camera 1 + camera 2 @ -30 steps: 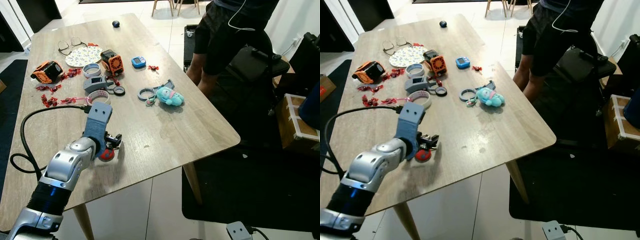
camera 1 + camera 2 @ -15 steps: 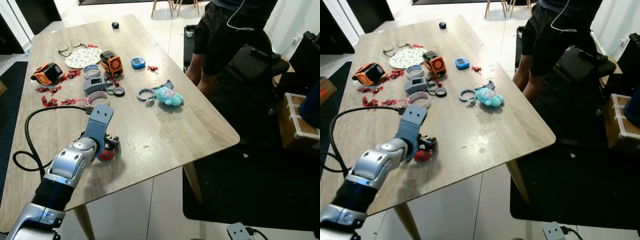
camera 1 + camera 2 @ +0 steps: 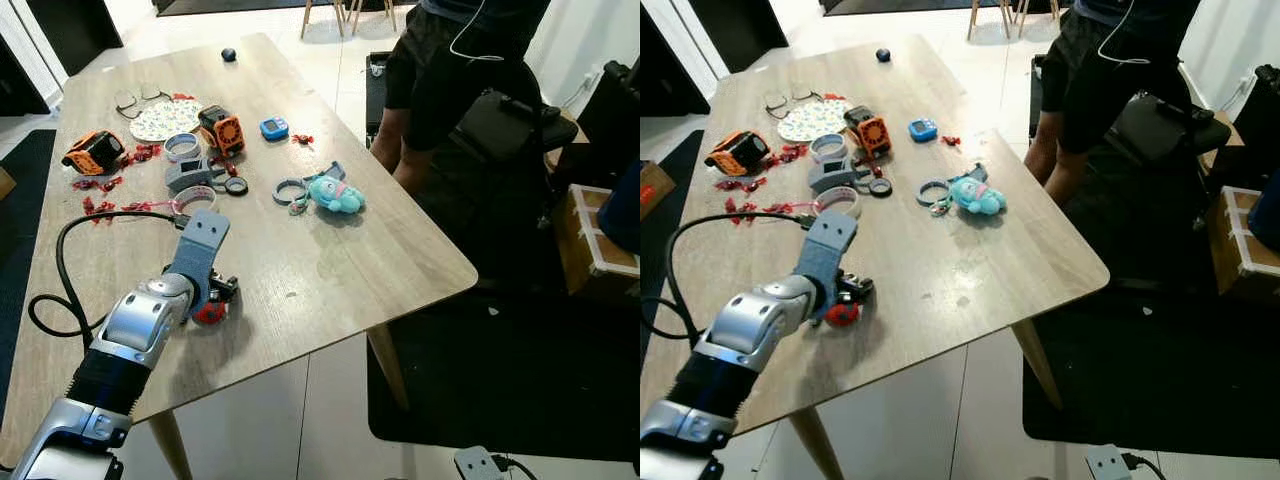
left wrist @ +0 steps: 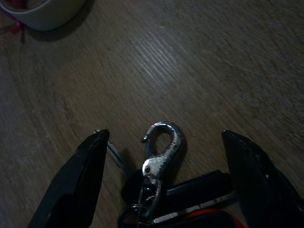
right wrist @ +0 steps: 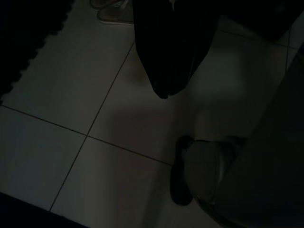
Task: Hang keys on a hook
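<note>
The left claw (image 4: pixel 161 156) has lowered onto the keys (image 3: pixel 213 305) at the desk's (image 3: pixel 330 260) 7 o'clock edge. Its fingers stand spread either side of the silver clasp (image 4: pixel 161 147), not yet closed, so the pickup is pending. Right claw state: cannot tell.

Keys (image 3: pixel 212 303) on table (image 3: pixel 330 262) near its front edge, plush (image 3: pixel 337 192) behind — person (image 3: pixel 450 70) at right

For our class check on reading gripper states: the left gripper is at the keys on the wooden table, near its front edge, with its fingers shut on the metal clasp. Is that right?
Not quite. The left gripper is at the keys on the wooden table, but its fingers are open, one on each side of the metal clasp, apart from it. The left wrist view shows this.
</note>
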{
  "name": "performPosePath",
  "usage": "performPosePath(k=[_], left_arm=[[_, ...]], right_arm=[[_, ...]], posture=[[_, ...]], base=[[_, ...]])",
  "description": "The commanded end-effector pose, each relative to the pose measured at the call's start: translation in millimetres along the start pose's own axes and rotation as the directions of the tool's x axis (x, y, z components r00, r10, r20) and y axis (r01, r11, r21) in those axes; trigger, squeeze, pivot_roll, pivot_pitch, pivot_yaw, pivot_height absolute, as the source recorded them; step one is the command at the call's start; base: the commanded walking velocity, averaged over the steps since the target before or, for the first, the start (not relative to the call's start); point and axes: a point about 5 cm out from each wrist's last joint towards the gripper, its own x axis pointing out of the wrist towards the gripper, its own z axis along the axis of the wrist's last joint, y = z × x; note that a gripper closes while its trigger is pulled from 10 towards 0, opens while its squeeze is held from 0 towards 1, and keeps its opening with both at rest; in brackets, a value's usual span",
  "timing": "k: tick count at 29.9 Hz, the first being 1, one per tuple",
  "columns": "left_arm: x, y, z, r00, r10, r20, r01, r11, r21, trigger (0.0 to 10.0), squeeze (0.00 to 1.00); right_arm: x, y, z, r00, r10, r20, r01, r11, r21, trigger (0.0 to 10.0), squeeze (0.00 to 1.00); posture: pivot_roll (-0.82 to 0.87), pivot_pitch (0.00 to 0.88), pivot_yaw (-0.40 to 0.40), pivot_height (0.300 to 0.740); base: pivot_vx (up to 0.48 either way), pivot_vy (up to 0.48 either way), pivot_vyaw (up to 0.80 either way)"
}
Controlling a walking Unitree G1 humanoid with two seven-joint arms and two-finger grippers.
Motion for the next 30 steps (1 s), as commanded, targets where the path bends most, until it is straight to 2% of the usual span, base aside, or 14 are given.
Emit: performPosePath(k=[1, 2, 3, 5, 6, 10, 17, 18, 23, 26, 30], left_arm=[[5.3, -4.6, -19, 0.995, -0.02, -0.096, 0.02, 1.0, -0.003, 2.5, 0.0], [5.3, -4.4, -20, 0.995, -0.02, -0.099, 0.021, 1.0, 0.005, 1.7, 0.0], [5.3, -3.9, -20, 0.994, -0.018, -0.104, 0.02, 1.0, 0.015, 0.4, 0.0], [5.3, -3.6, -20, 0.994, -0.017, -0.107, 0.019, 1.0, 0.021, 0.4, 0.0], [4.6, -3.2, -19, 0.994, -0.015, -0.11, 0.018, 0.999, 0.029, 10.0, 0.0], [3.6, -2.9, -16, 0.994, -0.014, -0.105, 0.016, 1.0, 0.026, 10.0, 0.0], [2.9, -3.3, -6, 0.997, -0.032, -0.069, 0.029, 0.998, -0.049, 10.0, 0.0], [2.1, -4.0, 0, 0.998, -0.041, -0.045, 0.037, 0.995, -0.089, 10.0, 0.0], [1.1, -2.8, 5, 0.999, -0.033, -0.036, 0.029, 0.994, -0.108, 10.0, 0.0], [0.6, -3.2, 8, 0.997, -0.069, -0.027, 0.062, 0.976, -0.209, 10.0, 0.0], [0.6, -2.4, 9, 0.996, -0.081, -0.024, 0.073, 0.966, -0.249, 10.0, 0.0]], right_arm=[[0.1, 5.1, -6, 1.0, 0.01, -0.011, -0.009, 1.0, 0.015, 10.0, 0.0], [0.1, 5.1, -6, 1.0, 0.009, -0.012, -0.009, 1.0, 0.015, 10.0, 0.0], [0.1, 5.2, -6, 1.0, 0.009, -0.011, -0.009, 1.0, 0.016, 10.0, 0.0], [0.1, 5.3, -6, 1.0, 0.01, -0.011, -0.009, 1.0, 0.016, 10.0, 0.0], [0.2, 5.8, -6, 1.0, 0.011, -0.01, -0.011, 1.0, 0.017, 10.0, 0.0], [0.3, 6.2, -5, 1.0, 0.012, -0.01, -0.012, 1.0, 0.017, 10.0, 0.0], [0.5, 7.0, -4, 1.0, 0.014, -0.008, -0.014, 1.0, 0.016, 10.0, 0.0], [0.6, 6.5, -3, 1.0, 0.013, -0.007, -0.013, 1.0, 0.015, 10.0, 0.0], [0.5, 5.6, -2, 1.0, 0.012, -0.007, -0.012, 1.0, 0.014, 10.0, 0.0], [0.3, 4.0, -2, 1.0, 0.01, -0.009, -0.01, 1.0, 0.013, 10.0, 0.0], [0.3, 3.3, -2, 1.0, 0.01, -0.009, -0.01, 1.0, 0.013, 10.0, 0.0]], posture=[[-0.12, 0.12, 0.123, 0.74], [-0.12, 0.12, 0.123, 0.74], [-0.12, 0.121, 0.126, 0.74], [-0.12, 0.121, 0.126, 0.74], [-0.12, 0.121, 0.126, 0.74], [-0.12, 0.121, 0.126, 0.74], [-0.12, 0.121, 0.126, 0.74], [-0.12, 0.121, 0.126, 0.74], [-0.12, 0.121, 0.126, 0.74], [-0.12, 0.121, 0.126, 0.74], [-0.12, 0.121, 0.126, 0.74]], base=[[0.0, 0.0, 0.0], [0.0, 0.0, 0.0], [0.0, 0.0, 0.0], [0.0, 0.0, 0.0], [0.0, 0.0, 0.0], [0.0, 0.0, 0.0], [0.0, 0.0, 0.0], [0.0, 0.0, 0.0], [0.0, 0.0, 0.0], [0.0, 0.0, 0.0], [0.0, 0.0, 0.0]])
